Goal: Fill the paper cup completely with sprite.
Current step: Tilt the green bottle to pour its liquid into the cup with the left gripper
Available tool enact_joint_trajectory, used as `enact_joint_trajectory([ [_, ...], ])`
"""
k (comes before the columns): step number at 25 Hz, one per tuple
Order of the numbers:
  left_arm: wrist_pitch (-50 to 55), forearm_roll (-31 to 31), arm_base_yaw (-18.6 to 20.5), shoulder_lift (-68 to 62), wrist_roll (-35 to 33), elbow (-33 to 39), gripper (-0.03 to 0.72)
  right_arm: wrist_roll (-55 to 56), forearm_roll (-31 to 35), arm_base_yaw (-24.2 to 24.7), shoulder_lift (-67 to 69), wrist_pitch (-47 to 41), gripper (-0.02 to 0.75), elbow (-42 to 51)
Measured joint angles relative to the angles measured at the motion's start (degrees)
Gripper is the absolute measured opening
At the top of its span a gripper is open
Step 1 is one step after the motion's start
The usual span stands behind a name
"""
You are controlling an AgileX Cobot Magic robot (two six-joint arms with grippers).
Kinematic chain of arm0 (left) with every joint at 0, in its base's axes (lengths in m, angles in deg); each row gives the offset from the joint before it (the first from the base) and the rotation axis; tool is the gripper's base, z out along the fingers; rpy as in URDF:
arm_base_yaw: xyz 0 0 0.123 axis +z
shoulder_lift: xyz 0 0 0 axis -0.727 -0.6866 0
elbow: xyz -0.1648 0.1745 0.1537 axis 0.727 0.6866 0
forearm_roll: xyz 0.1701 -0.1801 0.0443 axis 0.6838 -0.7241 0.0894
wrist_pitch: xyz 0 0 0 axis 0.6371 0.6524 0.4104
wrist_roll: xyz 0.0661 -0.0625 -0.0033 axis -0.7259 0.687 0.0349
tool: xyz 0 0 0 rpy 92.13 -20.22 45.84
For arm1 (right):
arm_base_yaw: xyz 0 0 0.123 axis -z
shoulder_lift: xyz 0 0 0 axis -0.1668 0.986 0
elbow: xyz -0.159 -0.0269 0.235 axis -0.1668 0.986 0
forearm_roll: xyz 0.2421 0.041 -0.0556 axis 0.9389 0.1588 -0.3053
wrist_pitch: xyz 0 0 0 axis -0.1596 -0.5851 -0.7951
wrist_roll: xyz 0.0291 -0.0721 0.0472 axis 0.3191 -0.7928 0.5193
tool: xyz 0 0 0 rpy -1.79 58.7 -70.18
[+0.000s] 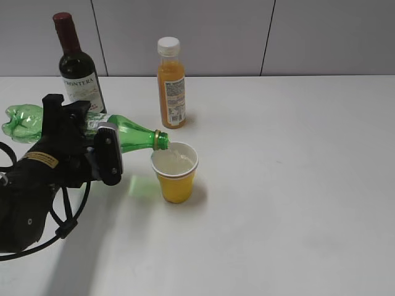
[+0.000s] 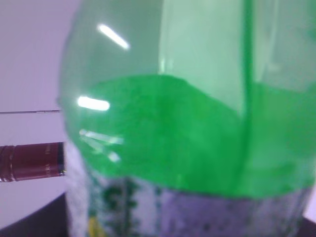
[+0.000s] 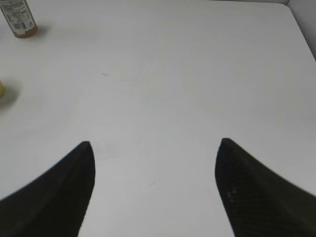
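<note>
My left gripper (image 1: pixel 92 139) is clamped around the middle of the translucent green plastic sprite bottle (image 1: pixel 133 137), with the black fingers (image 1: pixel 110 157) pressed on its pale label band. I hold the bottle tipped almost flat, lobed base out to the left, open neck to the right. The neck sits right over the white rolled rim of the small yellow paper cup (image 1: pixel 175 172), just at the rim's left edge. Pale liquid shows inside the cup, high up its white wall; I think a thin stream runs from the neck, though the view is too soft there to be sure.

In the left wrist view the green bottle wall (image 2: pixel 197 128) fills nearly everything, blurred, with the speckled label edge at the bottom and the dark red capsule of the wine bottle (image 2: pixel 32 162) poking in from the left.

My right gripper (image 3: pixel 155 168) hangs above bare white table (image 3: pixel 187 74), its two dark fingers (image 3: pixel 59 192) spread wide with nothing between them.

Behind the left arm stands the dark glass wine bottle (image 1: pixel 77 68) with a white label. To the right of it, behind the cup and apart from it, stands the slim orange juice bottle (image 1: pixel 171 83) with a white cap, upright.
</note>
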Motion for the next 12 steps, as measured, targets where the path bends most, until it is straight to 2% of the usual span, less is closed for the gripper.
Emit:
enact_joint_trajectory([
  [12,-0.11,0.05,0.00,0.00,0.00,0.00,0.463,0.00,0.00,0.00,0.00,0.00,0.585,0.00],
])
